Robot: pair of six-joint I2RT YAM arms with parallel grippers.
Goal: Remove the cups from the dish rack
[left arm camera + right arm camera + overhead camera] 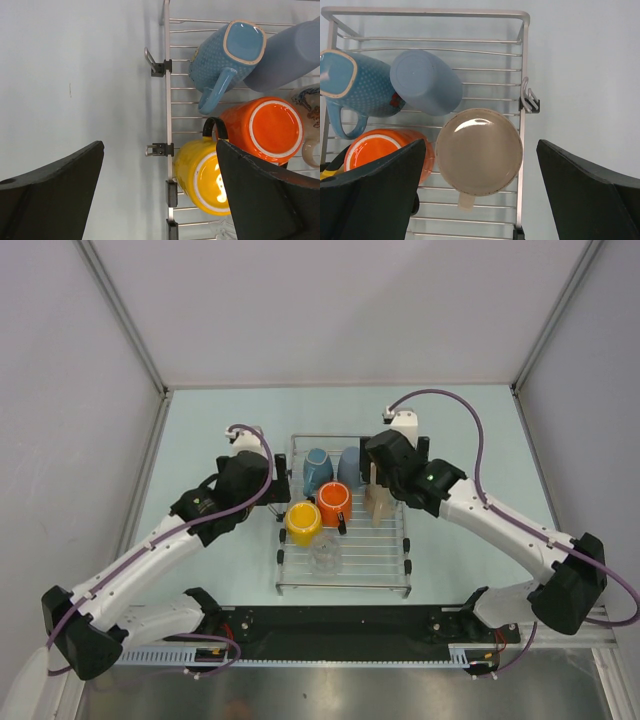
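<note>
Right gripper (481, 143) spread wide, beige cup (479, 162) standing squarely between its fingers. Left gripper (160, 144), spread too, straddles the rack (168, 100) edge.

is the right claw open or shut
Open: the right claw has its black fingers wide apart, gripping nothing, above the round beige cup.

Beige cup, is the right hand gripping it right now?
No, the right hand is open, its fingers spread wider than the beige cup with a gap showing on each side.
</note>
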